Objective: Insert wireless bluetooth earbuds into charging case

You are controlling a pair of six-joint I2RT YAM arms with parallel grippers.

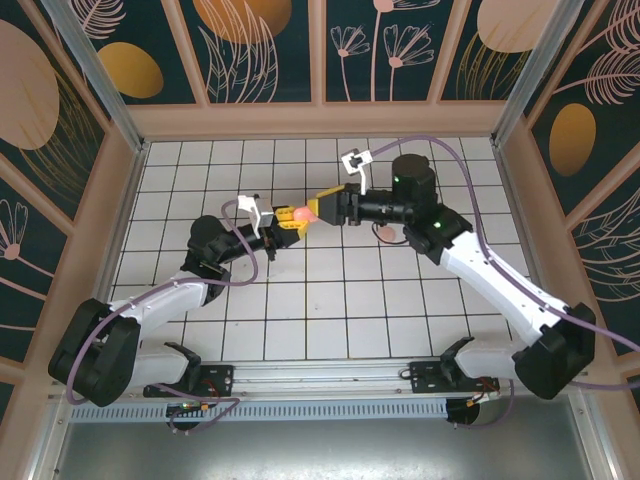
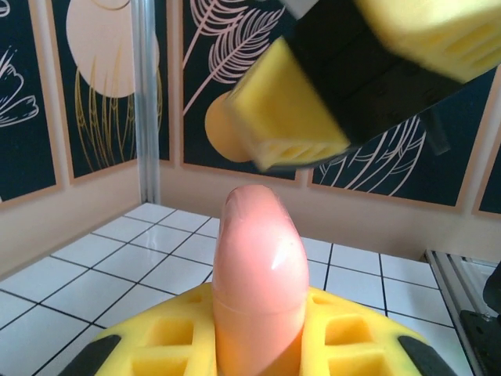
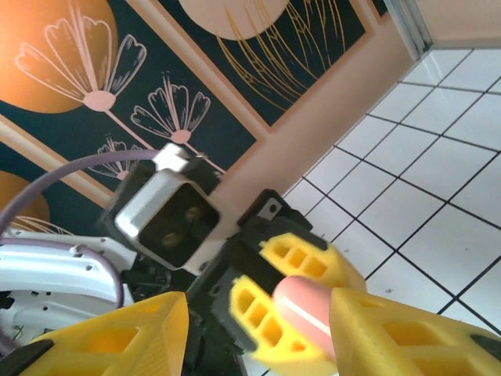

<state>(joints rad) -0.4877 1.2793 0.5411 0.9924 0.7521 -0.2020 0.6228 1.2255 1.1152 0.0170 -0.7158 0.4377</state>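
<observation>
Left gripper (image 1: 288, 219) clamped tight on a pink case (image 1: 304, 214) — above mid-table, right gripper (image 1: 322, 209) just right, fingers parted around its tip — contact unclear

— What sort of place is this?
— A robotics lab's test cell. A left arm (image 1: 170, 295) and a right arm (image 1: 490, 272) are bolted to a metal rail (image 1: 330, 377).
— And around them?
— Aluminium posts (image 1: 93, 75) box in a staged set. It has a white grid-tiled floor (image 1: 330, 310) and printed flower-and-leaf wall panels (image 1: 250, 45), and purple cables (image 1: 468, 180) loop off the arms.
</observation>
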